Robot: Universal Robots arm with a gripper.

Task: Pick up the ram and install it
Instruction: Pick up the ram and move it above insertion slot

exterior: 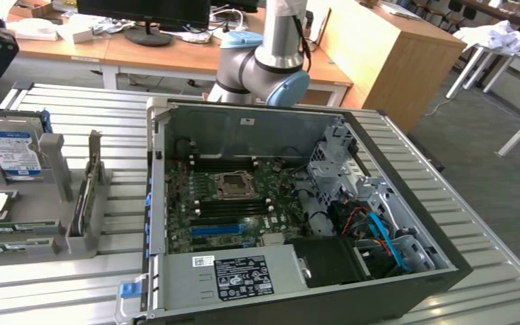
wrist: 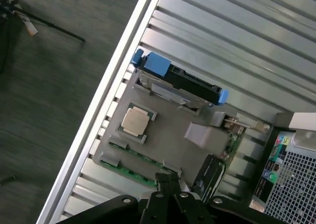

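**A:** Since the ram [wrist: 131,173] is so thin, where does it lie?
**B:** Flat in a slot along one edge of the gray holder [wrist: 168,135], on the slatted metal counter [wrist: 222,31].
**A:** What is near it?
**B:** A square silver chip [wrist: 136,121] sits just beside it. A hard drive [wrist: 182,80] stands across the holder.
**A:** And the gripper [wrist: 167,180]?
**B:** It is pressed together and pinches nothing, near the ram's end. The open computer case [exterior: 242,132] lies to the exterior view's right of the holder.

Ram [wrist: 129,173] end behind pincer [wrist: 167,178]
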